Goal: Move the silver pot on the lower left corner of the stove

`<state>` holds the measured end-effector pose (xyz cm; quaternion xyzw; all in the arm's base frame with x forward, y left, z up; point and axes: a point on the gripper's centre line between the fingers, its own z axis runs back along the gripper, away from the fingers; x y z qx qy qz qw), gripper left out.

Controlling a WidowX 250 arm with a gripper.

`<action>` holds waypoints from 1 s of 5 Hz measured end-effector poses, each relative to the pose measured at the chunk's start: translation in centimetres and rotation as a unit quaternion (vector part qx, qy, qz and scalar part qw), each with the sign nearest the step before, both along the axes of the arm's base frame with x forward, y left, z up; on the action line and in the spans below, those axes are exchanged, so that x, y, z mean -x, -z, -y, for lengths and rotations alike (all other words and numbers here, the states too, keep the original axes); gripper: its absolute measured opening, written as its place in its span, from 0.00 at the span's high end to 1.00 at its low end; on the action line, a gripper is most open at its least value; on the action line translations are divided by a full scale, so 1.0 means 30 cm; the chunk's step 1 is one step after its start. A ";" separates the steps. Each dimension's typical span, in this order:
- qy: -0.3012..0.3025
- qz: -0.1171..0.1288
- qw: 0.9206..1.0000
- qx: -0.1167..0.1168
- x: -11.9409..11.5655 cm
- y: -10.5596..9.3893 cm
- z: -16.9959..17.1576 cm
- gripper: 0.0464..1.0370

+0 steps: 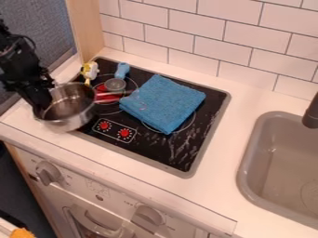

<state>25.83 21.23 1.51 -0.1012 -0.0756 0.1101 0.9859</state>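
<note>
The black gripper (41, 98) hangs at the left, at the left rim of the silver pot, with its lower end overlapping the pot's inside. Whether it holds the rim cannot be told. The silver pot (67, 122) is at the front left of the black stove (168, 151), overlapping the stove's left edge and the white counter beside it. A red handle points from the pot to the right, toward the cloth. Whether the pot rests on the surface or is slightly raised is unclear.
A folded blue cloth (163, 103) covers the stove's middle. Behind the pot lie a small grey round item with a blue handle (122, 70) and a yellow-and-white toy (90, 70). A grey sink (282, 162) is at the right, beneath a dark faucet (312, 114).
</note>
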 end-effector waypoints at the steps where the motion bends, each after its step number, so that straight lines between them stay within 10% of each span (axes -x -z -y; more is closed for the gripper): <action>1: 0.005 0.000 1.000 0.001 -0.031 0.002 -0.031 0.94; 5: 0.013 -0.010 1.000 0.007 -0.058 0.021 -0.007 0.04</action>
